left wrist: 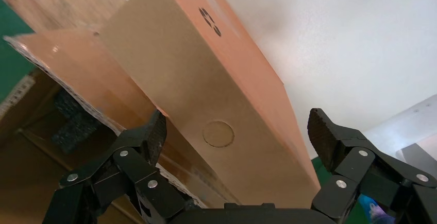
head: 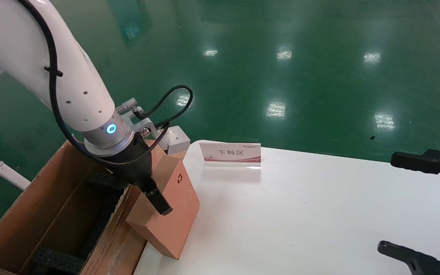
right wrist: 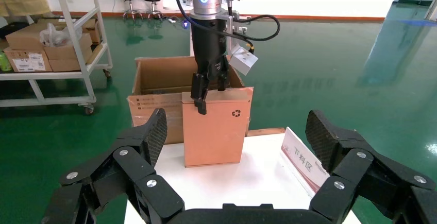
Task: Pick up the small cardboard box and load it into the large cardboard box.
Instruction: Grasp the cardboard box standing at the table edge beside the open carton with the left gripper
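The small cardboard box [head: 174, 198] stands on edge at the white table's left edge, tilted against the large cardboard box [head: 52, 206]. Its recycling symbol faces the table. My left gripper [head: 155, 194] is open and straddles the small box's top edge, one finger [head: 162, 204] on the broad face and the other hidden behind. In the left wrist view the box [left wrist: 206, 80] sits between the spread pads [left wrist: 154, 131], with a gap on one side. The right wrist view shows the small box [right wrist: 216, 131] in front of the large box [right wrist: 154, 80]. My right gripper [head: 387, 202] is open over the table's right side.
A red-and-white sign [head: 230, 152] stands at the table's [head: 300, 214] far edge, right of the small box. Black foam pads [head: 57, 259] lie inside the large box. A shelf cart [right wrist: 51, 44] with cartons stands on the green floor beyond.
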